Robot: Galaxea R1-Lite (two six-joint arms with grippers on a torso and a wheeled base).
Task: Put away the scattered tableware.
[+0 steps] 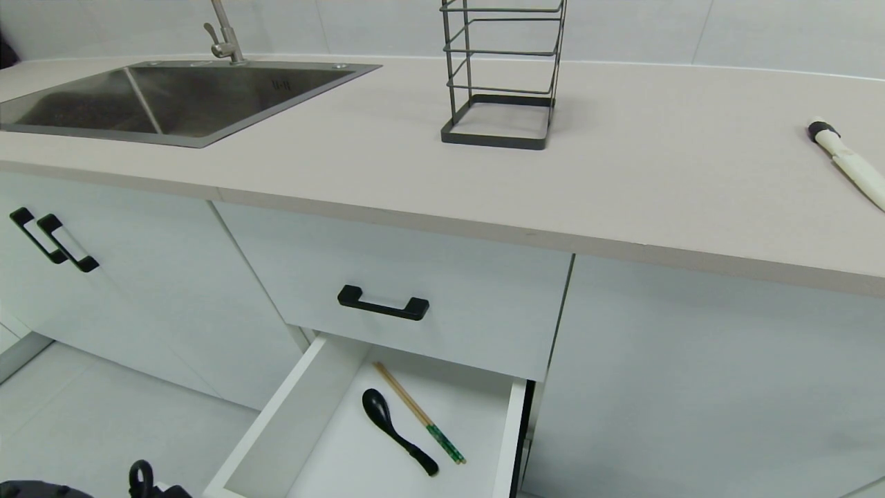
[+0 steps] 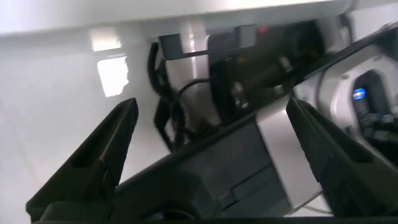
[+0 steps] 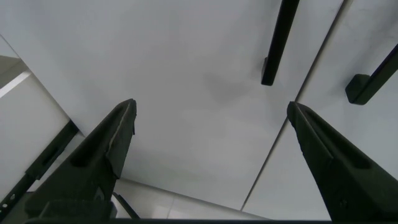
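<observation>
Well, the bottom drawer (image 1: 273,418) is pulled out below the counter (image 1: 657,180). A black spoon (image 1: 397,432) lies flat inside it. A pair of chopsticks (image 1: 418,413) lies just beside the spoon, on the side nearer the drawer's right wall. Their green ends point to the front of the drawer. The drawer above is shut, and I see its black handle (image 1: 382,303).

Up on the counter, far to the right, lies a white tool (image 1: 850,166) with a black end. I cannot tell what it is. A wire rack (image 1: 501,76) stands near the middle of the counter, at the back. The sink (image 1: 173,97) and its tap (image 1: 222,34) are off to the left.

My left pincer (image 2: 211,106) is spread wide with nothing in it. My right pincer (image 3: 211,106) is spread wide too, with nothing between its fingers. It faces a white cupboard door (image 3: 186,93) with a black bar handle (image 3: 278,43).
</observation>
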